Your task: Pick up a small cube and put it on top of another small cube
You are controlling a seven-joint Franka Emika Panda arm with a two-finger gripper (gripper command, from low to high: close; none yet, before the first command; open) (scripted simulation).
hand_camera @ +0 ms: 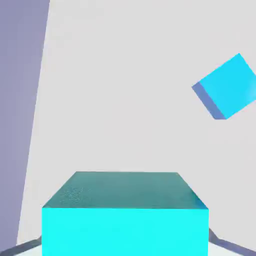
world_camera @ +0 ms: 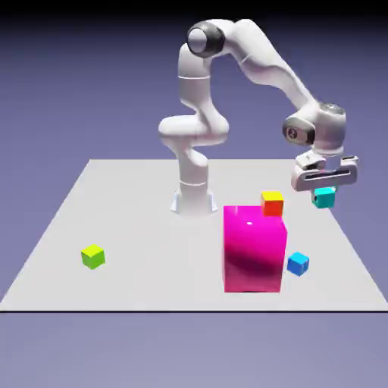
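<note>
One of two stages: pick-up, judged complete; the teal cube [world_camera: 324,198] is off the table [world_camera: 151,227].
Remaining stage: placing; the lime-green cube [world_camera: 93,257] sits on the table toward the exterior view's left, nothing on top of it.
Teal cube: directly under the hand, at the exterior view's right; large at the bottom edge of the hand view, between the finger tips.
Gripper [hand_camera: 125,245]: closed upon the teal cube, one finger tip against each side.
Arm [world_camera: 261,57]: arched high from its base, forearm sloping down toward the exterior view's right, hand pointing down.
Blue cube [world_camera: 298,264]: on the table, well apart from the lime-green one.
Magenta block [world_camera: 253,250]: standing between the two sides of the work, the orange-and-yellow cube [world_camera: 272,204] showing at its upper rear edge.
Next move, as judged: a long carry across, kept high enough to clear the magenta block, then a centred lowering.
</note>
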